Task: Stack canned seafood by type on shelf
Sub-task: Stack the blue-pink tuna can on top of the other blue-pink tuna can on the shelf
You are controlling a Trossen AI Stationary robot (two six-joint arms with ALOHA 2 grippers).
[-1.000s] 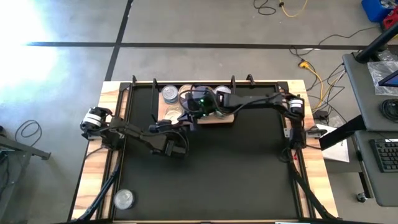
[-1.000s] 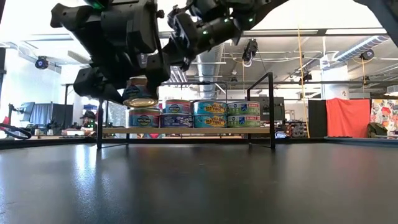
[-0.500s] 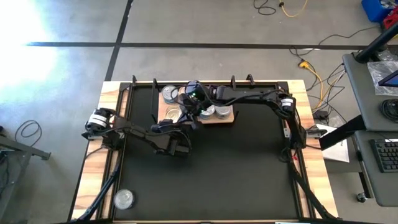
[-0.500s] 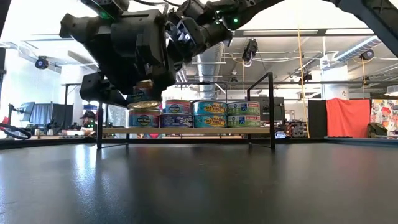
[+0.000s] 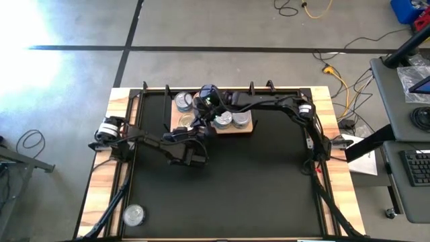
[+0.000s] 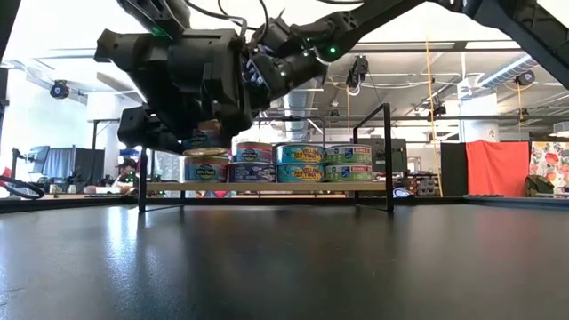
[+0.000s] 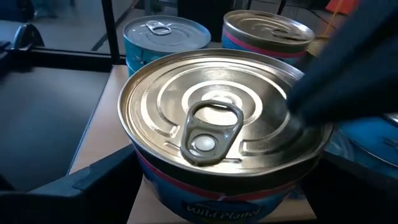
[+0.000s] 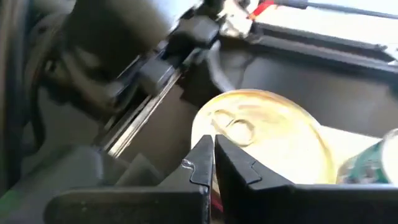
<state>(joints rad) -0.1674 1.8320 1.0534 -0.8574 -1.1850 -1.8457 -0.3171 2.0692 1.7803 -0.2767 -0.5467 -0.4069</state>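
Note:
My left gripper (image 6: 203, 133) is shut on a tin (image 7: 217, 130) with a silver pull-tab lid and a blue label with a red band. It holds the tin over the left end of the light-wood shelf (image 5: 243, 128), just above a blue-labelled tin (image 6: 206, 170). My right gripper (image 8: 211, 155) is shut, and its tips stand at the held tin's lid (image 8: 273, 134). It reaches in from the right (image 5: 203, 107). More tins (image 6: 300, 163) stand in two-high stacks along the shelf. My left gripper pinches the tin by its side wall (image 7: 146, 177), one dark finger (image 7: 87, 183) on each side, coming level from the table's near side. The tin sits upright with its lid level. Whether its base rests on the tin beneath, I cannot tell. My right gripper has its shut fingertips (image 8: 202, 158) on or just over the held tin's lid, near the rim (image 7: 305, 118), slanting down from the far right. I cannot tell if they touch it.
One lone tin (image 5: 134, 214) lies at the table's near left corner. Black wire posts (image 6: 388, 156) rise at the shelf's ends. Further tins (image 7: 165, 34) stand right behind the held one. The wide black tabletop (image 5: 255, 181) lies in front of the shelf.
My left gripper has come down a little with its tin, closer to the blue tin on the shelf's left end. My right gripper has travelled toward the table's left along the shelf, ending beside my left gripper over the held tin.

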